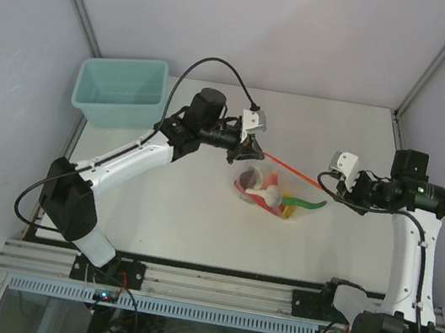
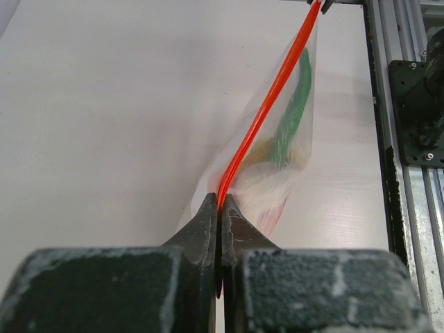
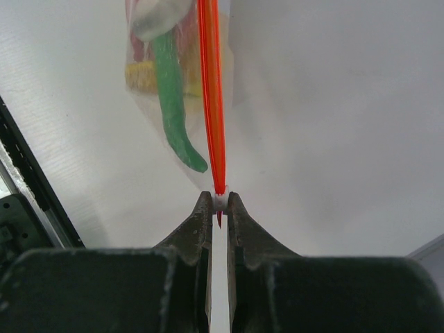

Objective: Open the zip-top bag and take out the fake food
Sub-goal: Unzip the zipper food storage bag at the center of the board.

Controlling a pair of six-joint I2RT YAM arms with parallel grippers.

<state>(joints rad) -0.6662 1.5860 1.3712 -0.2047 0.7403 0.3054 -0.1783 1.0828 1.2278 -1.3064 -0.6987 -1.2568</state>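
No legible text, label, brand, number or sign was found in any view. On zip-top bag [image 1: 273, 194], centre of top view, no print was made out on clear film or red-orange strip. On teal bin [image 1: 120, 115], upper left, no marking was made out.

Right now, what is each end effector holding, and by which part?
Both hold the zip-top bag by its red-orange zip strip: left end effector at one end, right end effector at the other.

right tool [image 3: 219, 202] pinches the zip-top bag [image 3: 211, 104] by its orange strip.
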